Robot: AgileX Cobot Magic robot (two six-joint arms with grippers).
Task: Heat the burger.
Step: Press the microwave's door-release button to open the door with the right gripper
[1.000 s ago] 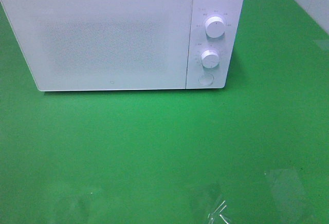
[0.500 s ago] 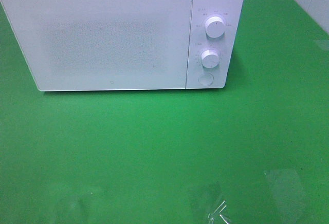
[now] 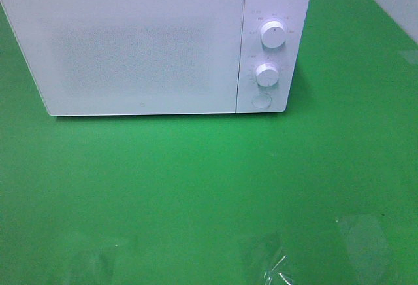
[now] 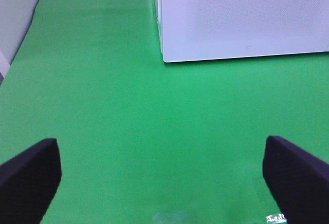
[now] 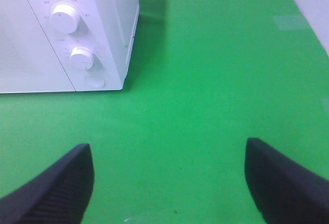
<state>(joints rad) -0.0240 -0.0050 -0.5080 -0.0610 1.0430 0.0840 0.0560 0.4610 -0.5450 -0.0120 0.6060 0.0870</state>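
The high exterior camera looks steeply down on the green tabletop [image 3: 196, 187], with the white microwave [image 3: 130, 50] filling the upper left of the frame. Each wrist camera faces forward past its dark fingers [image 4: 28, 175], seemingly low over the tabletop. The left shares the microwave's door corner, the right its knobs [image 5: 64, 18].

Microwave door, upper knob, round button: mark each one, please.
microwave door [image 3: 130, 50]: exterior high view, middle of the white panel.
upper knob [image 3: 272, 34]: exterior high view, centre of its face.
round button [image 3: 261, 100]: exterior high view, centre of the button.
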